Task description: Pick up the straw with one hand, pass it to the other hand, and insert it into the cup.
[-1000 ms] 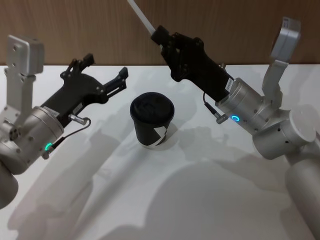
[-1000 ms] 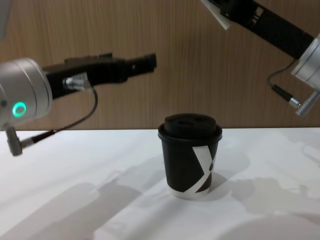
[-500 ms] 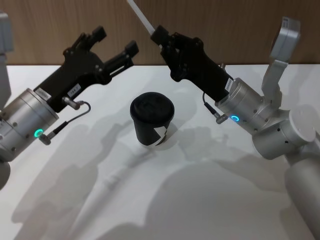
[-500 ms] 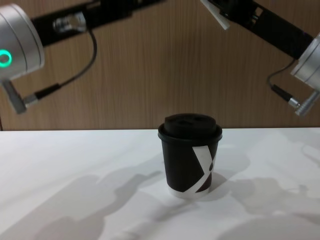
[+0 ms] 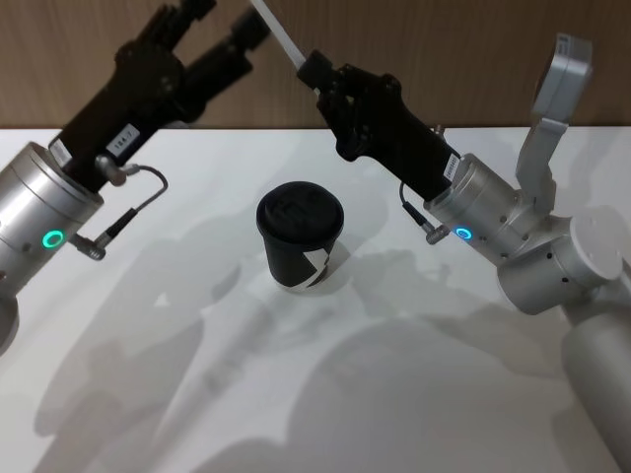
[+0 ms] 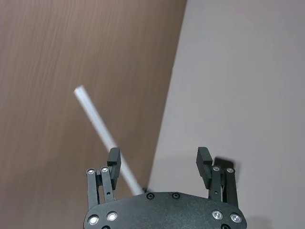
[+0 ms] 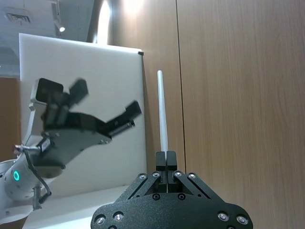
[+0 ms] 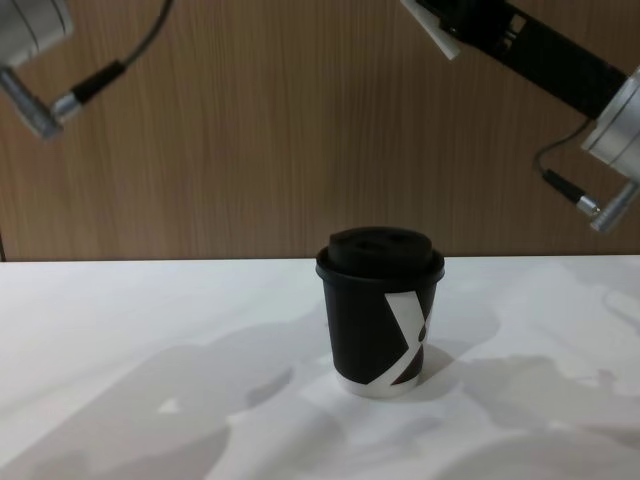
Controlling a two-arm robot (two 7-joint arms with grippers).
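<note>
The right gripper (image 5: 315,71) is up in the air, above and behind the cup (image 5: 299,236). Its two fingers are pressed tight on the straw (image 5: 279,30). The straw sticks out past the fingers and slants up and to the left. The left gripper (image 5: 222,16) is up high too, near the straw's far end. Its fingers are wide apart and hold nothing. In the left wrist view the straw passes close by one of its fingers, but I cannot tell if they touch. The cup stands upright on the white table (image 5: 414,394) with its lid on, well below both grippers.
</note>
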